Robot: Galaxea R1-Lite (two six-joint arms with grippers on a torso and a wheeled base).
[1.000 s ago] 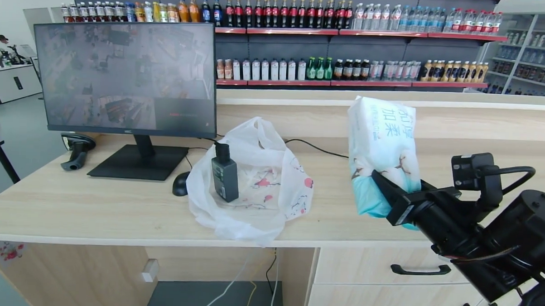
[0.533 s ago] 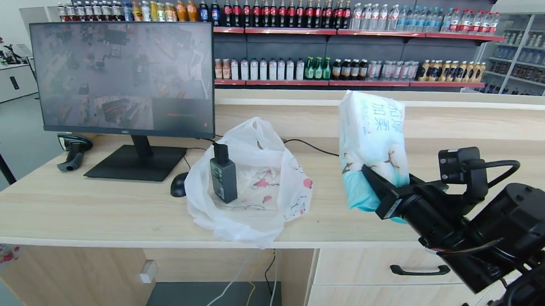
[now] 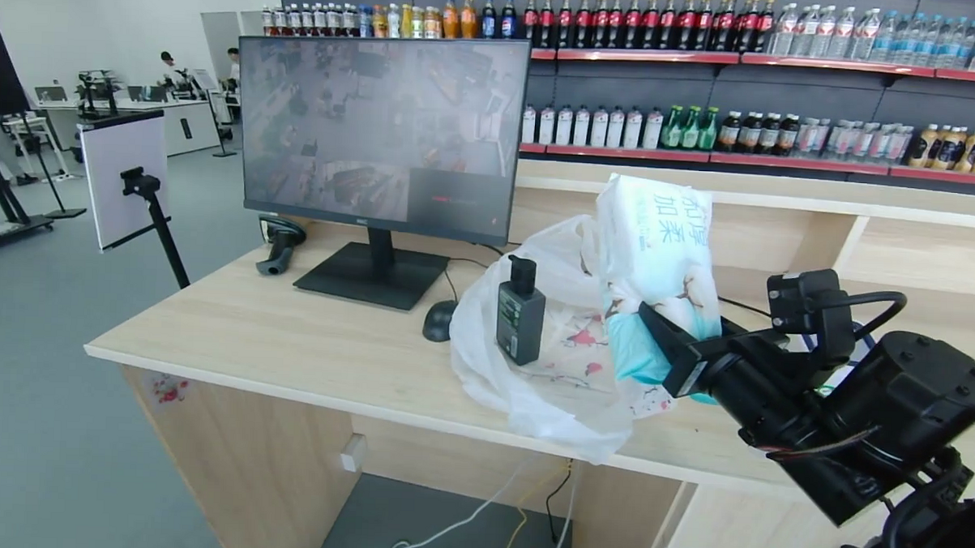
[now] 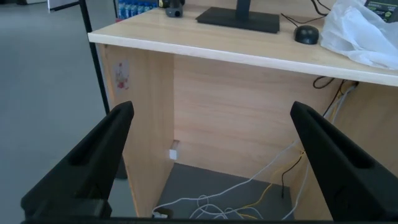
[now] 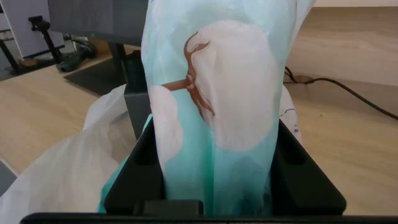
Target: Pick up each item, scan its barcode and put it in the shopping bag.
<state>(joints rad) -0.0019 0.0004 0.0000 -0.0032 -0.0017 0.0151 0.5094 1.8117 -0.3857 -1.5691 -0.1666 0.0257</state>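
My right gripper [image 3: 673, 339] is shut on a white and teal tissue pack [image 3: 656, 264], held upright above the counter at the right side of the white shopping bag [image 3: 533, 365]. The wrist view shows the tissue pack [image 5: 214, 106] clamped between both fingers [image 5: 308, 165], with the bag [image 5: 59, 168] below it. A dark bottle [image 3: 520, 310] stands inside the bag. A handheld scanner [image 3: 278, 242] rests on the counter to the left of the monitor. My left gripper [image 4: 211, 162] is open, low in front of the counter's left end.
A monitor [image 3: 383, 132] on a black stand and a mouse [image 3: 438, 320] sit on the wooden counter [image 3: 290, 340]. Cables run behind the bag. Drink shelves [image 3: 746, 64] line the back wall. A stand with a white board [image 3: 122, 176] is on the floor to the left.
The head camera has swung, shifting the whole scene to the right. My right gripper has carried the tissue pack closer to the bag, now overlapping its right side.
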